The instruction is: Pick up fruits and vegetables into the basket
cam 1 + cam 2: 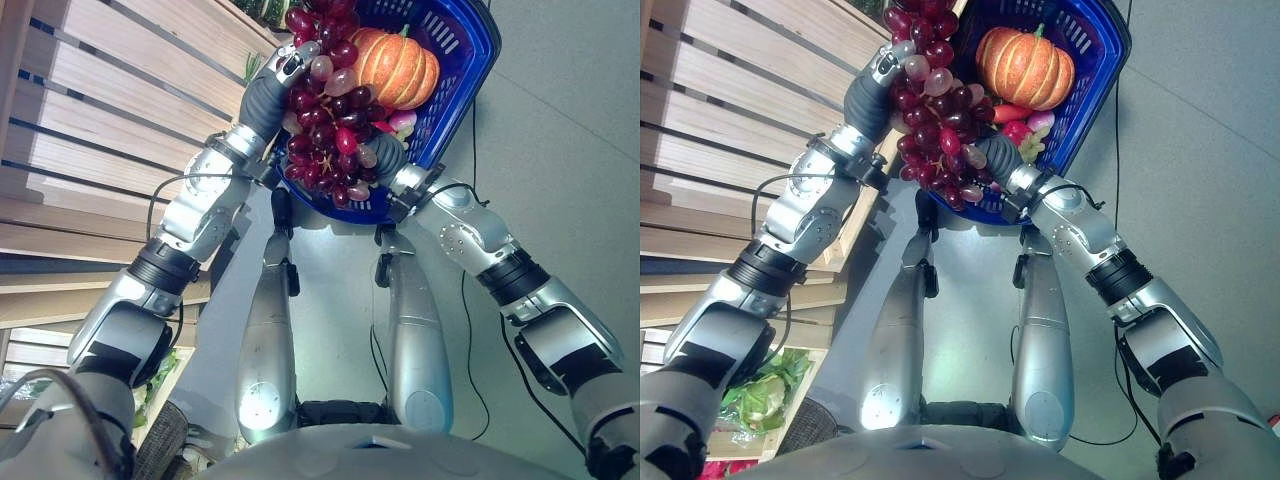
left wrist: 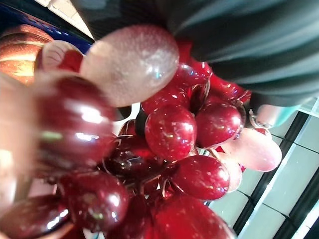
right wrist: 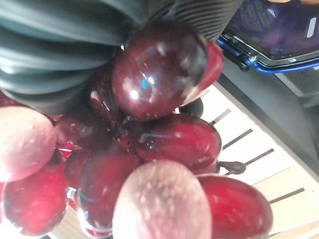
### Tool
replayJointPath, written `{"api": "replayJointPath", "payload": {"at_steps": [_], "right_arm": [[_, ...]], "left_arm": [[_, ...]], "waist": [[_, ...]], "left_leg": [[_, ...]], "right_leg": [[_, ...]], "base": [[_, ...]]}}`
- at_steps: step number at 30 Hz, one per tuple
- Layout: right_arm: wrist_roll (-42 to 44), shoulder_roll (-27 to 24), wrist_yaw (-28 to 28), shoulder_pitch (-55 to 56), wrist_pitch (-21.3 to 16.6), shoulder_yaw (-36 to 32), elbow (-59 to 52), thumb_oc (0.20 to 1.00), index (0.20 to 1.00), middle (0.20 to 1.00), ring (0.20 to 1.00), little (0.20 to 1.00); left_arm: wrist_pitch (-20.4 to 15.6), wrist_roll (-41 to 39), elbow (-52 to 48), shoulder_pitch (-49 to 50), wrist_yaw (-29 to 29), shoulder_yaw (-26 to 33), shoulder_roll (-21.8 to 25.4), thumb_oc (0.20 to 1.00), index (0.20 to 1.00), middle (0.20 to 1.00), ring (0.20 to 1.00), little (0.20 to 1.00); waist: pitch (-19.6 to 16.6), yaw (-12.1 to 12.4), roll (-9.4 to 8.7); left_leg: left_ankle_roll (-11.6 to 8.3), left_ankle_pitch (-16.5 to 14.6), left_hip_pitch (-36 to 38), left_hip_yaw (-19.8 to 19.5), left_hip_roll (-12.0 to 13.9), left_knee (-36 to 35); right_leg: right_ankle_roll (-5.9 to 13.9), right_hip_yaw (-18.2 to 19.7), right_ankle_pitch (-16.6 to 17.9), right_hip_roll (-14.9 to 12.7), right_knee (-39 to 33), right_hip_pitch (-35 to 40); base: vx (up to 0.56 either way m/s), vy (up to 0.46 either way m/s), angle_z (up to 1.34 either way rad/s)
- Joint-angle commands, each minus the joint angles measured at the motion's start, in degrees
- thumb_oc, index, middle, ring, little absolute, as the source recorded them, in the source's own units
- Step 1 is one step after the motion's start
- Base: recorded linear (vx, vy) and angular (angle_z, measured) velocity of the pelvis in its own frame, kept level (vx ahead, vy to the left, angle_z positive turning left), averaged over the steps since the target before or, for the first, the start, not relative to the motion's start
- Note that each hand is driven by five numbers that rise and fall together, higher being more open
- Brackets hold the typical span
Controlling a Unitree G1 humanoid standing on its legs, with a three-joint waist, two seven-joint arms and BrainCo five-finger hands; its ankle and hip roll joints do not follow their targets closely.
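Note:
A large bunch of dark red grapes [image 1: 325,130] hangs over the near rim of the blue basket [image 1: 480,70], which stands on the grey floor. My left hand [image 1: 285,75] is at the top of the bunch with its fingers curled on the grapes. The dark cover of my right hand [image 1: 388,155] presses against the bunch's lower right side, and its fingers are hidden behind the fruit. An orange pumpkin [image 1: 395,65] lies in the basket beside the bunch. Both wrist views look at the grapes [image 2: 169,132] [image 3: 159,69] from very close.
Small red and pale vegetables [image 1: 1025,128] lie in the basket under the pumpkin. A wooden slatted stand [image 1: 90,110] runs along my left side. Leafy greens [image 1: 765,395] lie in a low crate at the lower left. Grey floor stretches out on the right.

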Motion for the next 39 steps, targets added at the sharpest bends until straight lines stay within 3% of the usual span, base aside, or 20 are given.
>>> {"api": "replayJointPath", "payload": {"at_steps": [1,7,13,21,25,33,39], "right_arm": [[2.0,1.5,1.9,-2.2,-3.2,0.1,-6.6,0.200,0.200,0.200,0.200,0.200],[0.7,3.1,2.0,-1.2,-4.2,-0.9,-5.9,0.200,0.200,0.200,0.200,0.200],[0.0,4.5,1.2,-1.1,-4.0,-2.2,-5.8,0.200,0.200,0.200,0.200,0.200],[0.1,5.5,0.4,-1.0,-5.5,-4.3,-4.6,0.200,0.200,0.200,0.200,0.200],[0.4,5.5,-0.1,-1.2,-6.1,-5.0,-4.2,0.200,0.200,0.200,0.200,0.200],[1.2,4.6,0.5,-1.9,-6.9,-5.5,-3.1,0.200,0.200,0.200,0.200,0.200],[0.9,4.1,0.6,-1.8,-7.6,-6.0,-4.2,0.200,0.200,0.200,0.200,0.200]], "left_arm": [[-7.1,-0.4,-6.9,-2.4,4.4,1.2,0.2,1.000,1.000,1.000,1.000,1.000],[-13.5,0.3,-6.7,-0.1,17.2,5.8,-2.7,1.000,1.000,1.000,1.000,1.000],[-16.3,6.8,-6.1,1.1,26.4,9.3,-5.0,1.000,1.000,1.000,1.000,1.000],[-13.3,13.9,-1.1,0.2,34.3,12.8,-6.1,1.000,1.000,1.000,1.000,1.000],[-11.3,12.1,3.7,-0.6,34.1,13.6,-5.9,1.000,1.000,1.000,1.000,1.000],[-11.6,8.6,11.7,-1.4,31.8,14.8,-5.6,1.000,1.000,1.000,1.000,1.000],[-9.1,6.3,15.1,-1.9,24.3,13.9,-5.0,1.000,1.000,1.000,1.000,1.000]], "waist": [[-0.5,0.1,-1.45],[-0.5,0.6,-1.82],[-0.5,0.9,-2.09],[-0.5,0.9,-2.44],[-0.5,0.6,-2.43],[-0.5,0.0,-2.41],[-0.5,-0.5,-2.19]], "left_leg": [[4.58,-4.4,0.2,2.4,-6.2,3.0],[4.58,-4.5,0.0,1.6,-6.6,3.3],[4.44,-4.6,0.0,1.1,-6.9,3.3],[4.06,-4.7,0.0,1.4,-6.8,3.6],[3.88,-4.7,-0.1,1.6,-6.7,3.8],[3.55,-4.8,-0.1,2.2,-6.3,4.3],[3.50,-4.6,0.0,2.7,-6.0,3.9]], "right_leg": [[0.11,-3.9,1.9,3.5,-7.1,6.2],[0.04,-4.3,1.6,3.4,-7.1,6.2],[-0.03,-4.6,1.3,3.3,-7.1,6.4],[0.02,-5.1,0.9,3.3,-6.6,6.5],[0.15,-5.0,0.7,3.4,-6.2,6.2],[0.34,-4.7,0.7,3.4,-5.7,6.0],[0.54,-4.4,0.7,3.5,-5.6,5.8]], "base": [[0.00,0.000,0.00],[0.00,-0.017,0.01],[0.00,-0.006,0.00],[0.00,0.000,0.00],[0.00,0.000,0.00],[0.00,0.000,0.00],[0.00,0.006,0.00]]}}
